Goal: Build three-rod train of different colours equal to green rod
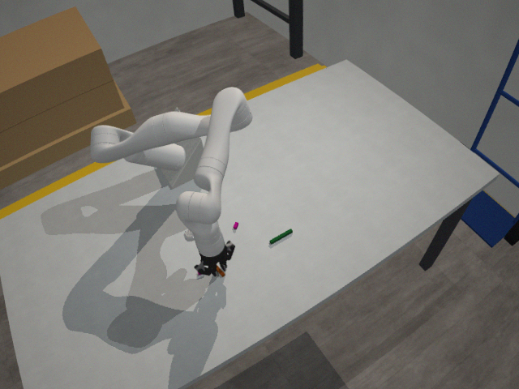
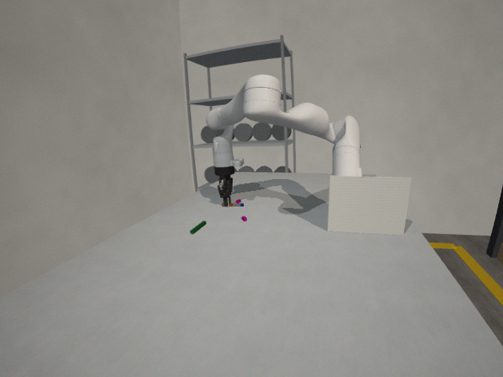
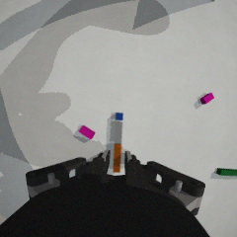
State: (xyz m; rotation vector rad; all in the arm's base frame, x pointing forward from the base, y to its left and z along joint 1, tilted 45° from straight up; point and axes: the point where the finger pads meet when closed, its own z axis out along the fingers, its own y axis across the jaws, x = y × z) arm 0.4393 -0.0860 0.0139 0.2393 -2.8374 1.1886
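My gripper (image 3: 117, 157) is low over the table, fingers a little apart, open around an orange rod (image 3: 117, 157) that lies flat between them. The orange rod lies in one line with a grey rod (image 3: 116, 132) and a blue rod (image 3: 118, 117) beyond it, end to end. In the top view the gripper (image 1: 213, 267) hides most of this line; only the orange rod's end (image 1: 220, 271) shows. The green rod (image 1: 280, 236) lies apart to the right. One magenta rod (image 3: 86, 131) lies close left of the line, another (image 3: 207, 98) farther right.
A white block (image 2: 368, 204) carries the arm's base on the table. The table's front edge (image 1: 335, 292) runs well away from the rods. A shelf (image 2: 244, 122) stands behind the table's far end.
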